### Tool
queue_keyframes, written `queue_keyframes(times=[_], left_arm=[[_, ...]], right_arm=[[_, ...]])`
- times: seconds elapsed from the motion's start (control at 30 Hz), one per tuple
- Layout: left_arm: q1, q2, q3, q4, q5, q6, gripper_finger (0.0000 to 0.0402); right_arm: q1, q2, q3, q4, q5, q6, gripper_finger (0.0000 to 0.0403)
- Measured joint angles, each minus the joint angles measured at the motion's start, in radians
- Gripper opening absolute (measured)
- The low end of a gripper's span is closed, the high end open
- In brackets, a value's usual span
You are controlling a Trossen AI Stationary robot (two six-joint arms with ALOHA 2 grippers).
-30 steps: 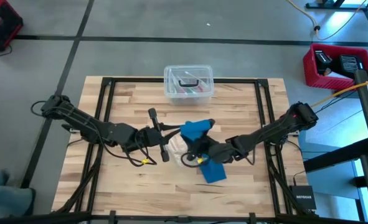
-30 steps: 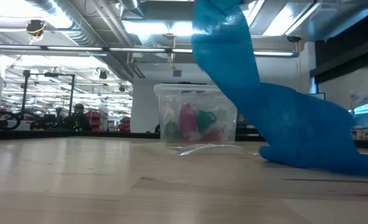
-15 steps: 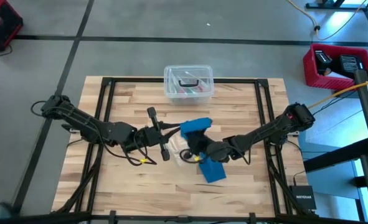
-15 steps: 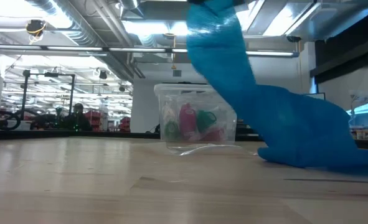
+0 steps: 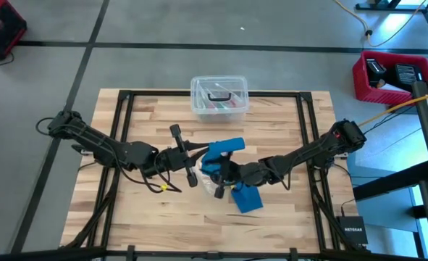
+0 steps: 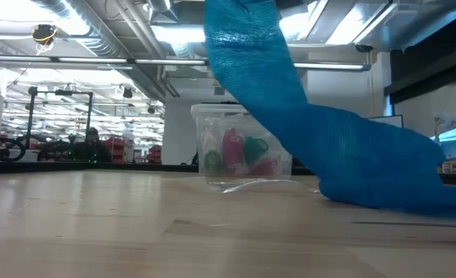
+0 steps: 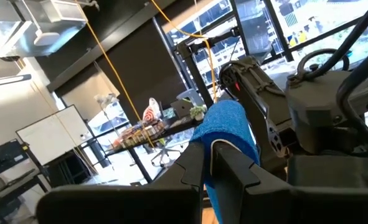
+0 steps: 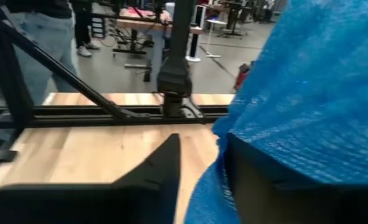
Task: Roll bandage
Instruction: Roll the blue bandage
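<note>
The raised blue bandage (image 5: 224, 150) has swung leftward — the right gripper (image 5: 219, 174), jaws partly parted around it, is re-gripping to wrap; the left gripper (image 5: 196, 161) stays clamped on it.

Left pincer (image 7: 212, 163) fingers together, blue bandage (image 7: 228, 134) between, other arm (image 7: 308, 106) beyond

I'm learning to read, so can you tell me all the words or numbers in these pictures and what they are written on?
"NETGEAR": in white letters on the small black box on the table at its right edge, in the high view.
Nothing else can be read. The bandage is plain blue with no marks. The clear lidded box shows no writing. Things in the red bin and in the room behind are too small or blurred to read.
</note>
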Motion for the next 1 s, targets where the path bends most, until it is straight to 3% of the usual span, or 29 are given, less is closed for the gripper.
queue_keyframes(times=[0.2, 0.37, 0.67, 1.0], left_arm=[[0.001, 0.000, 0.000, -0.001, 0.000, 0.004, 0.0013], [0.002, 0.000, 0.000, -0.001, 0.001, 0.008, 0.0013], [0.002, -0.001, 0.000, 0.001, 0.002, 0.030, 0.0013], [0.002, -0.002, 0.000, 0.008, 0.002, 0.043, 0.0013]], right_arm=[[0.001, 0.000, 0.000, -0.005, -0.069, -0.009, 0.0222], [0.015, -0.037, -0.001, -0.072, -0.068, -0.020, 0.0268], [0.077, -0.146, -0.001, -0.195, -0.065, -0.034, 0.0280], [0.100, -0.156, -0.001, -0.324, -0.087, 0.054, 0.0280]])
